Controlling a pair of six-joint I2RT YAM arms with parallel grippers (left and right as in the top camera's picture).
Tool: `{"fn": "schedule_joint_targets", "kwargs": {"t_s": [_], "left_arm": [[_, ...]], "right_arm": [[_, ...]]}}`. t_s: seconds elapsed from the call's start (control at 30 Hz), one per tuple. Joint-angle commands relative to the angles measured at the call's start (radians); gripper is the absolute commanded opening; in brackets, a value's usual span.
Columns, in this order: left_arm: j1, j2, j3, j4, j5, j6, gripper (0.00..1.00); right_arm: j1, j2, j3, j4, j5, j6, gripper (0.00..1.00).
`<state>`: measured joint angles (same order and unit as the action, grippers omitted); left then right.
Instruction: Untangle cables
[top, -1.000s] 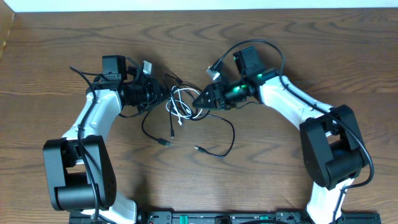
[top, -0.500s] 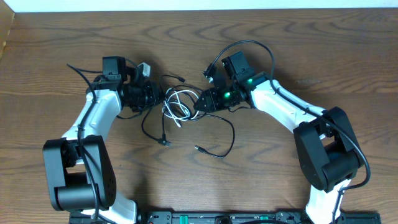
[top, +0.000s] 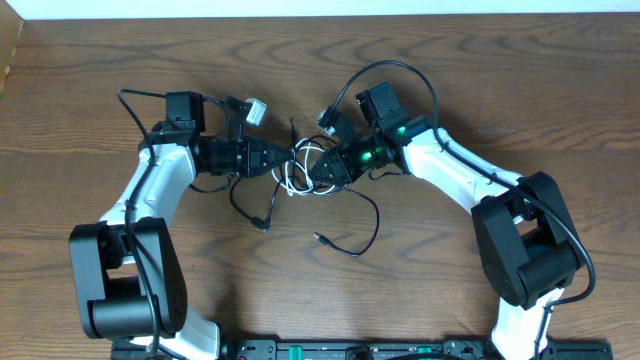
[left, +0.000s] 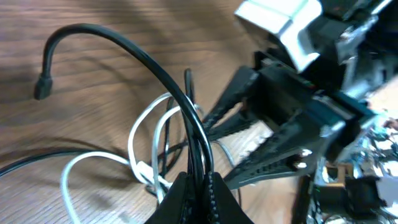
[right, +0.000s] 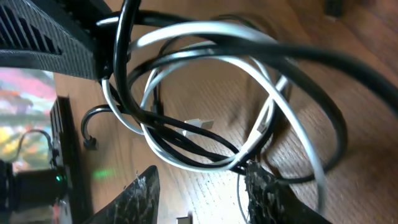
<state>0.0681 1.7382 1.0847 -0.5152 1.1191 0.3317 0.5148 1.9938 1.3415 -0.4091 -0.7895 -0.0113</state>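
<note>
— Anything new at the left gripper (left: 196, 183)?

— Pressed together on a black cable (left: 87, 28), same as a second ago. Now carried toward frame centre in the overhead view, almost against the right gripper (top: 320, 174).

— And on that side?

— Narrower than a second ago, yet parted in the right wrist view. White cable (right: 199, 28) and black loops just past the fingertips (right: 267, 193). No pinch visible there.

— Good or bad for the untangling?

— Bunches the knot instead of spreading it, by the look of it. Puts both grippers right at the tangle, though, and so well placed for drawing strands apart. Nothing freed yet.

— Whereabouts of the tangle?

— Centre of the overhead frame, slightly above the middle, squeezed between the two sets of tips. Black tails trailing off toward lower centre and upper left.

— Count?

— Two grippers. One white cable, coiled in the knot. As for black: three loose plug ends (top: 318, 238) over the table (top: 500, 80) in the overhead view, one above centre and two below, so probably three. Impossible to follow single strands inside the knot.
</note>
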Motion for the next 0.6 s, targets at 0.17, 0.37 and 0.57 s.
{"fn": "schedule_joint_targets", "kwargs": {"t_s": [0.17, 0.37, 0.57], "left_arm": [[-0.002, 0.000, -0.004, -0.003, 0.108, 0.064, 0.08], [-0.002, 0.000, -0.004, -0.003, 0.108, 0.064, 0.08], [-0.002, 0.000, -0.004, -0.003, 0.108, 0.063, 0.08]], "right_arm": [[0.064, -0.019, -0.002, 0.008, 0.116, -0.129, 0.35], [0.120, -0.019, -0.003, 0.044, 0.270, -0.122, 0.26], [0.146, -0.016, -0.003, 0.103, 0.320, -0.093, 0.23]]}}
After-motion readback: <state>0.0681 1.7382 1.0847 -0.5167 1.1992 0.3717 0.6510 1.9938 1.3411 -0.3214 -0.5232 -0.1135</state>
